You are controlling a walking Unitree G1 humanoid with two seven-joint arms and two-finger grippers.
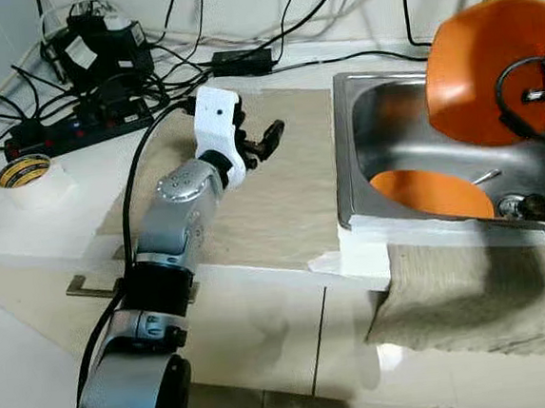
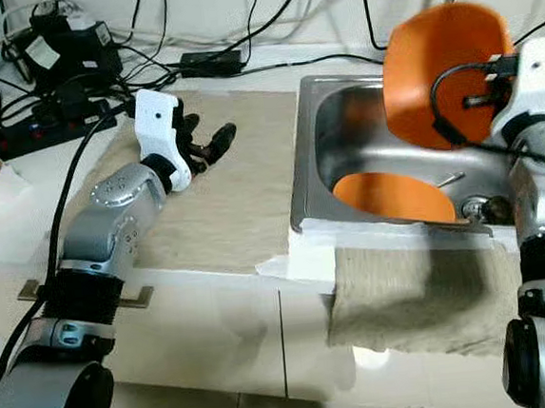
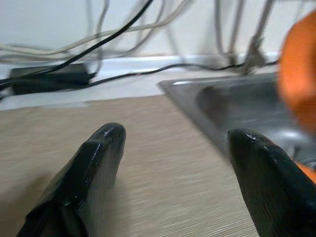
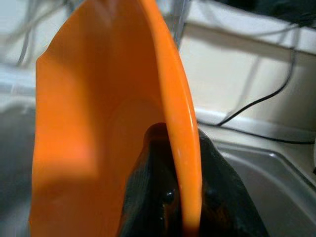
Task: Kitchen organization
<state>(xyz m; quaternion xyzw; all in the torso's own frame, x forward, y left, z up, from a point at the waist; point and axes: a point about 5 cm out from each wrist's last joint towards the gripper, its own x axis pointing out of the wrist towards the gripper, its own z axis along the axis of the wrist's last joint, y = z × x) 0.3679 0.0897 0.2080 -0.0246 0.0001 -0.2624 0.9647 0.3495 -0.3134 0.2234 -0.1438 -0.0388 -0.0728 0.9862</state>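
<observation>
Hanging over the counter edge up front is a beige cloth (image 1: pixel 471 292). Behind it the steel sink (image 1: pixel 350 159) has one orange plate (image 1: pixel 432 193) lying inside. Left gripper (image 1: pixel 259 140) hovers over the mat (image 2: pixel 242 178), fingers (image 3: pixel 94 168) spread wide. Right gripper (image 4: pixel 173 197) pinches a second orange plate's (image 4: pixel 98 123) rim, upright above the sink.
</observation>
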